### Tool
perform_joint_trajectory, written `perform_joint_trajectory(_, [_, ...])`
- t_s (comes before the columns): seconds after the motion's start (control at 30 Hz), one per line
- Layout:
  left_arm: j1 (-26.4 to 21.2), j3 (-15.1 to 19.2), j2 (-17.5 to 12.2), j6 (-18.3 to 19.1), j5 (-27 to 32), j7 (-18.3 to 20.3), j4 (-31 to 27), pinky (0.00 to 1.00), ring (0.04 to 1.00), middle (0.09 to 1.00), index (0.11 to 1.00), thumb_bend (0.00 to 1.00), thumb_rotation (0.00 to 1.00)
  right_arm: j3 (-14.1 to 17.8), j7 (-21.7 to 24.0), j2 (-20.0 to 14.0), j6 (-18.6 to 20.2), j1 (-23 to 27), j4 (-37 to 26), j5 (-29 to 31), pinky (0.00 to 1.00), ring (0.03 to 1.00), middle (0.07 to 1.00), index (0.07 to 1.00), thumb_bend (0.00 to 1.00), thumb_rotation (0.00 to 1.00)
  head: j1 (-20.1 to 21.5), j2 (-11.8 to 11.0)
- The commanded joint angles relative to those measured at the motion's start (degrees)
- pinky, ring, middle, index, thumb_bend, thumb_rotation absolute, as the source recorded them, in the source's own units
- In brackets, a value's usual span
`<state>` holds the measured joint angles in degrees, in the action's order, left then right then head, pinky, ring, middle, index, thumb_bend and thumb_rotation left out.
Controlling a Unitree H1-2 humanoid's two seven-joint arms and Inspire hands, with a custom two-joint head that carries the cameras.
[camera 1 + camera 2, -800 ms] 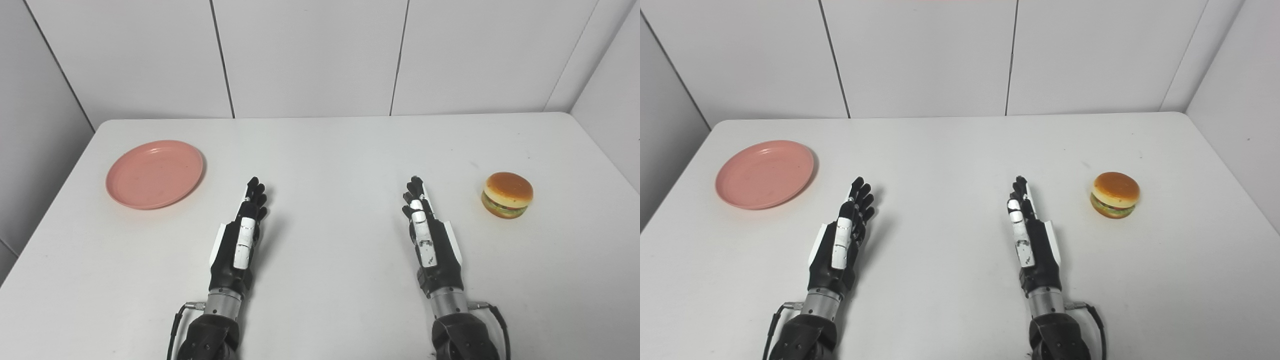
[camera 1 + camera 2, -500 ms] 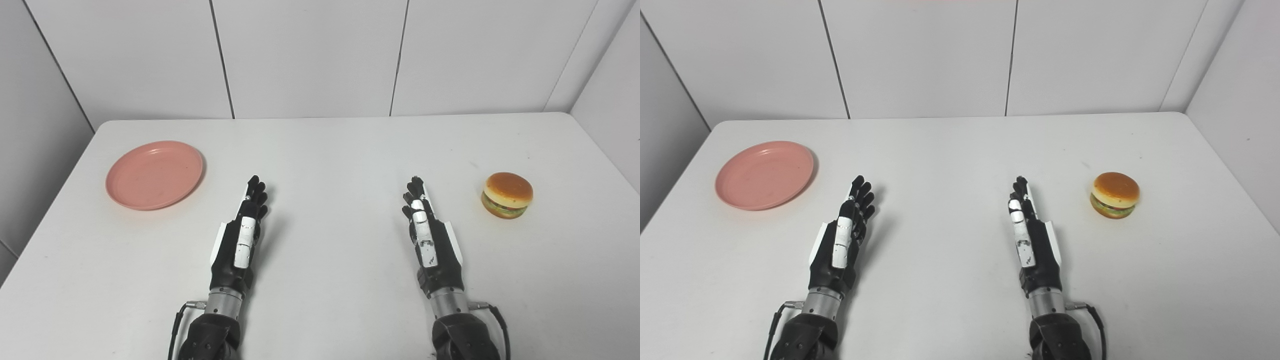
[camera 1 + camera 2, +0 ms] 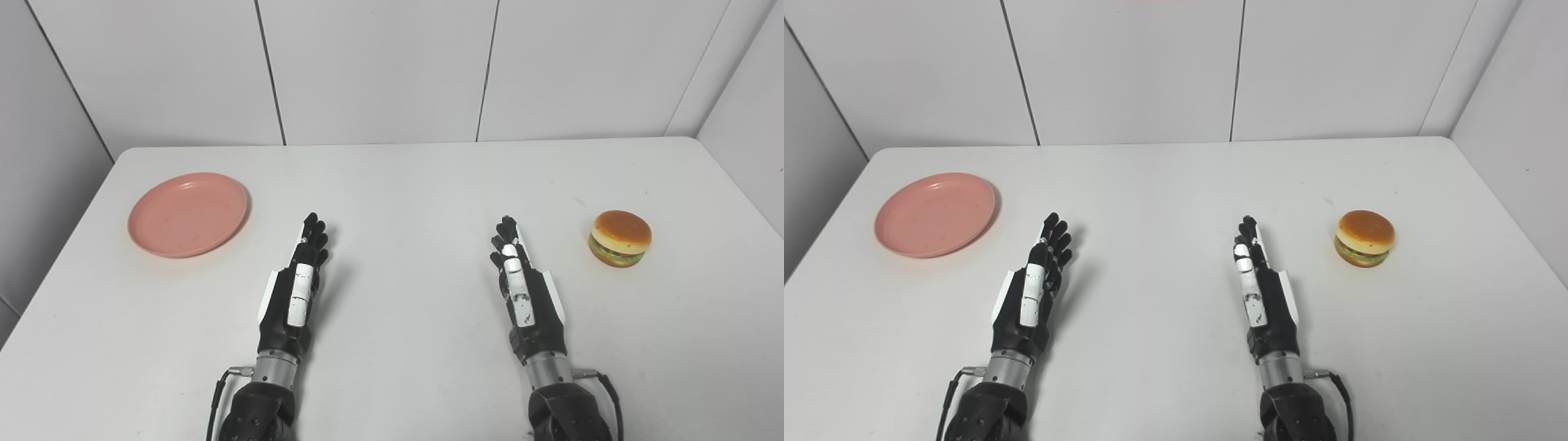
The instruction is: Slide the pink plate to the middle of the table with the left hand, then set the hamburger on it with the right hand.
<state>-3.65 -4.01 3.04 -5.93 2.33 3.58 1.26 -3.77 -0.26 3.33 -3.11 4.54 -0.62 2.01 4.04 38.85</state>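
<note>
Now both hands are lying outstretched and empty, left hand [image 3: 296, 288] near the plate [image 3: 187, 214], right hand [image 3: 525, 294] beside the hamburger [image 3: 620, 238].

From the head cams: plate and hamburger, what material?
Plate: looks like matte pink plastic, thin raised rim, dull sheen, faint scuffs. Hamburger: probably a plastic or foam toy; glossy uniform bun, neat moulded layers. Neither can be confirmed by look alone.

Worktop [image 3: 404, 184]: white, rounded far corners, set against panelled wall. Pink plate [image 3: 188, 214] laid flat at far left. Hamburger [image 3: 620, 238] placed upright at right, well apart from plate. Faint marks noted near hamburger.
</note>
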Motion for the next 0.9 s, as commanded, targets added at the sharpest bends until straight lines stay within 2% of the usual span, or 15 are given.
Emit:
perform_joint_trajectory(0.0, [-0.9, -0.2, 0.5, -1.7, -0.1, -0.1, 0.0, 1.0, 1.0, 1.0, 1.0, 0.81, 1.0, -0.3, 0.9, 0.2, -0.9, 1.1, -0.1, 0.1, 1.0, 1.0, 1.0, 1.0, 0.62, 0.99, -0.1, 0.0])
perform_joint_trajectory(0.27, [-0.7, -0.3, 0.3, -1.8, 0.3, 0.4, 0.2, 1.0, 1.0, 1.0, 1.0, 0.81, 1.0, -0.1, 0.7, -0.1, -1.2, 1.4, 0.2, -0.3, 1.0, 1.0, 1.0, 1.0, 0.64, 1.0, -0.3, -0.1])
perform_joint_trajectory(0.33, [-0.7, -0.4, 0.4, -1.7, 0.1, 0.2, 0.2, 1.0, 1.0, 1.0, 1.0, 0.81, 1.0, 0.1, 0.9, -0.2, -1.4, 1.5, 0.5, 0.1, 1.0, 1.0, 1.0, 1.0, 0.65, 1.0, -1.5, -0.5])
perform_joint_trajectory(0.47, [-0.6, -1.6, 1.1, -1.8, -1.9, -0.4, 1.2, 1.0, 1.0, 1.0, 1.0, 0.81, 1.0, 0.9, 1.8, -1.4, -2.4, 1.4, 1.3, 1.7, 1.0, 1.0, 1.0, 1.0, 0.63, 1.0, -9.9, -3.0])
perform_joint_trajectory(0.5, [-0.4, -1.9, 1.5, -1.7, -2.3, -0.6, 1.2, 1.0, 1.0, 1.0, 1.0, 0.8, 1.0, 1.1, 2.3, -1.9, -2.9, 1.3, 1.5, 2.2, 1.0, 1.0, 1.0, 1.0, 0.61, 1.0, -9.9, -3.0])
perform_joint_trajectory(0.53, [-0.4, -2.3, 1.9, -1.9, -2.6, -0.8, 1.4, 1.0, 1.0, 1.0, 1.0, 0.8, 1.0, 1.4, 2.8, -2.5, -3.4, 1.2, 1.8, 2.7, 1.0, 1.0, 1.0, 1.0, 0.61, 1.0, -12.4, -3.8])
perform_joint_trajectory(0.57, [-0.3, -2.6, 2.2, -2.0, -2.9, -0.9, 1.5, 1.0, 1.0, 1.0, 1.0, 0.79, 1.0, 1.5, 3.1, -2.8, -3.7, 1.1, 1.9, 3.0, 1.0, 1.0, 1.0, 1.0, 0.6, 1.0, -12.4, -3.8])
perform_joint_trajectory(0.67, [-0.5, -3.4, 3.5, -3.9, -4.6, -2.0, 3.1, 1.0, 1.0, 1.0, 1.0, 0.8, 1.0, 2.4, 4.3, -3.9, -4.2, 0.9, 2.5, 4.7, 1.0, 1.0, 1.0, 1.0, 0.61, 1.0, -17.4, -5.5])
perform_joint_trajectory(0.7, [-0.6, -3.5, 4.0, -4.5, -5.0, -2.3, 3.6, 1.0, 1.0, 1.0, 1.0, 0.8, 1.0, 2.6, 4.7, -4.2, -4.3, 0.8, 2.6, 5.2, 1.0, 1.0, 1.0, 1.0, 0.61, 1.0, -17.4, -5.5])
perform_joint_trajectory(0.77, [-1.0, -3.7, 4.9, -6.8, -5.2, -2.9, 5.3, 1.0, 1.0, 1.0, 1.0, 0.76, 1.0, 3.2, 5.4, -4.8, -4.9, 0.8, 3.1, 6.0, 1.0, 1.0, 1.0, 1.0, 0.62, 1.0, -19.5, -6.4])
perform_joint_trajectory(0.8, [-1.2, -3.7, 5.3, -8.2, -5.2, -3.2, 6.3, 1.0, 1.0, 1.0, 1.0, 0.69, 1.0, 3.4, 5.8, -4.9, -5.3, 0.9, 3.6, 6.6, 1.0, 1.0, 1.0, 1.0, 0.63, 1.0, -20.0, -6.6])
perform_joint_trajectory(0.87, [-1.6, -3.4, 6.1, -10.2, -5.3, -3.9, 7.9, 1.0, 1.0, 1.0, 1.0, 0.65, 1.0, 3.5, 6.2, -4.8, -6.1, 1.3, 4.7, 7.1, 1.0, 1.0, 1.0, 1.0, 0.64, 1.0, -20.4, -6.9])
